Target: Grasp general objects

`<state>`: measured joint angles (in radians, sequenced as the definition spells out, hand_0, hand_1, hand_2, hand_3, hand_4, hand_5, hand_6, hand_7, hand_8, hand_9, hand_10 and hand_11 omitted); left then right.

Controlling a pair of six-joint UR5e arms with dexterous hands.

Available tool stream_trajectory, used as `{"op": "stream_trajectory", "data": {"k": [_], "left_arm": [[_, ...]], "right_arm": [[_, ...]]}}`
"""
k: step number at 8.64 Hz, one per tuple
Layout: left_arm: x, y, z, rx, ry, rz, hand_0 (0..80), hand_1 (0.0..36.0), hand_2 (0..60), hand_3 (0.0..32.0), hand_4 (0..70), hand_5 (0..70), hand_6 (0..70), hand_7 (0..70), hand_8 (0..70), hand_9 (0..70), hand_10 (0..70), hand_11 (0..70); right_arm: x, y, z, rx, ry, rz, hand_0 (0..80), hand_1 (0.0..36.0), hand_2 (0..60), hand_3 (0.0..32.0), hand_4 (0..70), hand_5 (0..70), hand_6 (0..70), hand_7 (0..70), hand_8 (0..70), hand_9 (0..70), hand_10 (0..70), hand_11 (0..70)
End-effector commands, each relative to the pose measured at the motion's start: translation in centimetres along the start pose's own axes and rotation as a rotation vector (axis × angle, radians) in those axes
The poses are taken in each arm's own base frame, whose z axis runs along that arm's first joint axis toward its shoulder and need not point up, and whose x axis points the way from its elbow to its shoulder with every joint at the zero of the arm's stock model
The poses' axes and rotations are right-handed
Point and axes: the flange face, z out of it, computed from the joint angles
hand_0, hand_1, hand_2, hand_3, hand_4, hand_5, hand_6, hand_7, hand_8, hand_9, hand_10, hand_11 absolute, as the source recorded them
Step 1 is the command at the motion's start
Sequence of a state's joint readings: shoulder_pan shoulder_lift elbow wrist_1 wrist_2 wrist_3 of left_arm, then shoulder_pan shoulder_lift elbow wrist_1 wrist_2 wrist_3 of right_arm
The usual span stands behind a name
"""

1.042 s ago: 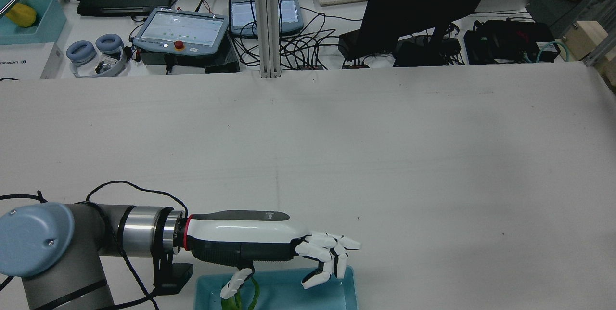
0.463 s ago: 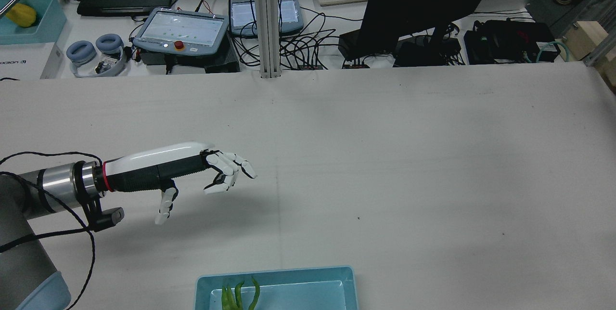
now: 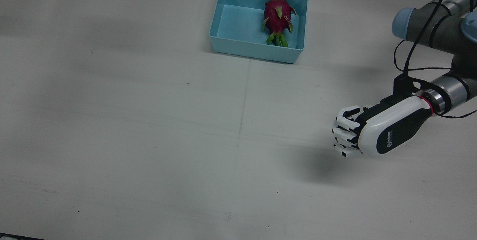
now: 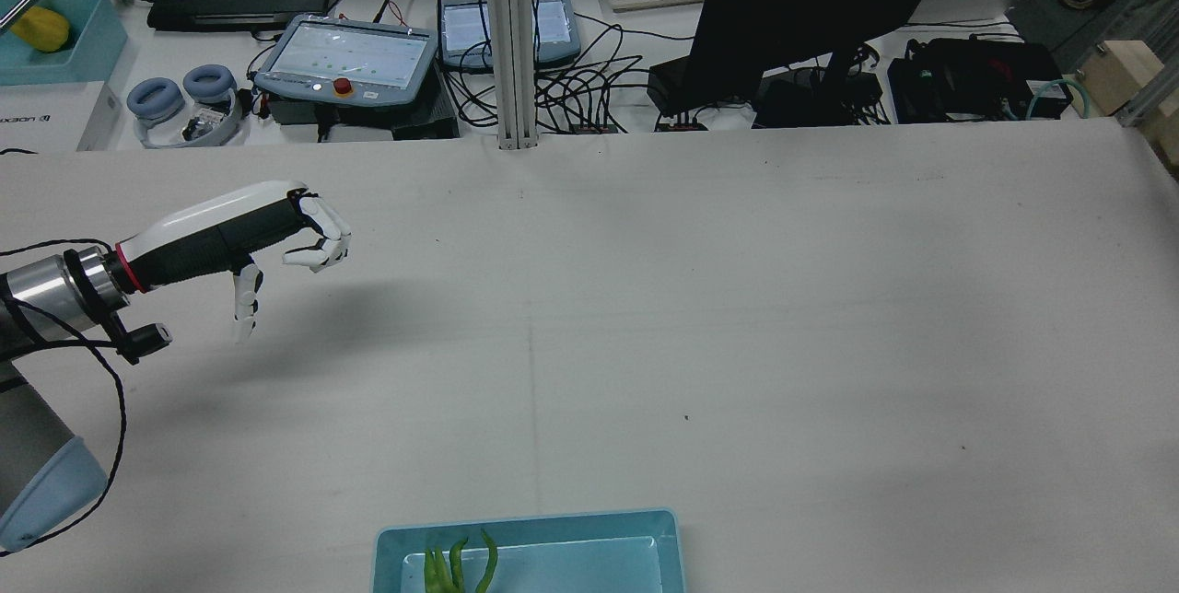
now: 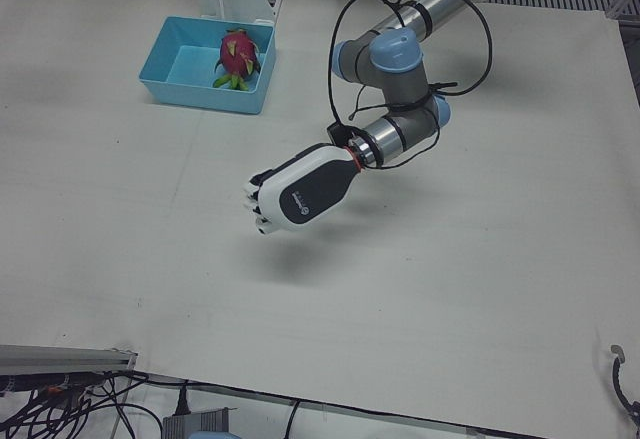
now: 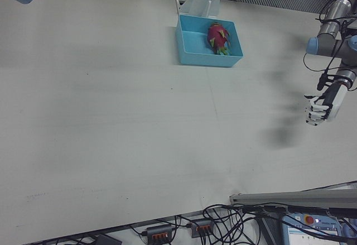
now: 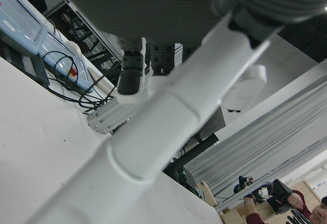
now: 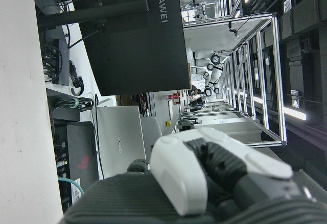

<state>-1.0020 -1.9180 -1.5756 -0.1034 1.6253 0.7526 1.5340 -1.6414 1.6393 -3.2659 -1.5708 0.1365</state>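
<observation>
A red dragon fruit [image 3: 277,18] with green leaf tips lies in the blue bin [image 3: 257,55] at the table's robot-side edge; only its green tips [image 4: 456,565] show in the rear view. My left hand [image 4: 313,234] hovers above the bare table, far to the left of the bin [image 4: 530,524]. Its fingers are loosely curled and apart, the thumb hangs down, and it holds nothing. It also shows in the front view [image 3: 348,132] and the left-front view [image 5: 262,202]. Of my right hand only a finger [image 8: 204,163] shows, in its own view.
Past the table's far edge stand an aluminium post [image 4: 508,40], two teach pendants [image 4: 350,54], a black monitor [image 4: 811,4], cables and headphones [image 4: 180,100]. A second blue bin [image 4: 64,40] with a yellow object is at the far left.
My left hand has moved from above the blue bin and swung left and away from the robot, across the table. It holds nothing. The dragon fruit stays in the bin.
</observation>
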Motion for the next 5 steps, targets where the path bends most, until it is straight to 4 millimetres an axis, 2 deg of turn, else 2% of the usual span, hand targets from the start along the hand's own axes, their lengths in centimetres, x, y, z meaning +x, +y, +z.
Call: {"op": "stream_trajectory", "data": {"k": [1, 2, 3, 4, 5], "left_arm": [[2.0, -13.1, -5.7, 0.158, 0.075, 0.040, 80.0, 36.0, 60.0, 0.0, 70.0, 70.0, 70.0, 70.0, 70.0, 70.0, 66.9, 70.0], [2.1, -14.4, -6.8, 0.185, 0.073, 0.046, 80.0, 36.0, 60.0, 0.0, 70.0, 70.0, 70.0, 70.0, 70.0, 70.0, 66.8, 70.0], [1.2, -16.4, -9.9, 0.231, 0.056, 0.047, 80.0, 36.0, 60.0, 0.0, 70.0, 70.0, 70.0, 70.0, 70.0, 70.0, 67.9, 70.0], [1.4, -18.3, -11.9, 0.271, 0.070, 0.056, 80.0, 36.0, 60.0, 0.0, 70.0, 70.0, 70.0, 70.0, 70.0, 70.0, 70.0, 70.0], [1.5, -18.7, -12.8, 0.293, 0.085, 0.057, 80.0, 36.0, 60.0, 0.0, 70.0, 70.0, 70.0, 70.0, 70.0, 70.0, 70.0, 70.0]], "right_arm": [[0.0, 0.1, 0.0, -0.002, 0.000, 0.000, 0.0, 0.0, 0.0, 0.0, 0.0, 0.0, 0.0, 0.0, 0.0, 0.0, 0.0, 0.0], [0.0, 0.0, 0.0, -0.001, 0.000, 0.000, 0.0, 0.0, 0.0, 0.0, 0.0, 0.0, 0.0, 0.0, 0.0, 0.0, 0.0, 0.0], [0.0, -0.1, 0.0, 0.002, 0.000, 0.000, 0.0, 0.0, 0.0, 0.0, 0.0, 0.0, 0.0, 0.0, 0.0, 0.0, 0.0, 0.0], [0.0, -0.2, 0.0, 0.004, 0.001, 0.001, 0.0, 0.0, 0.0, 0.0, 0.0, 0.0, 0.0, 0.0, 0.0, 0.0, 0.0, 0.0], [0.0, -0.3, 0.0, 0.006, 0.001, 0.001, 0.0, 0.0, 0.0, 0.0, 0.0, 0.0, 0.0, 0.0, 0.0, 0.0, 0.0, 0.0]]}}
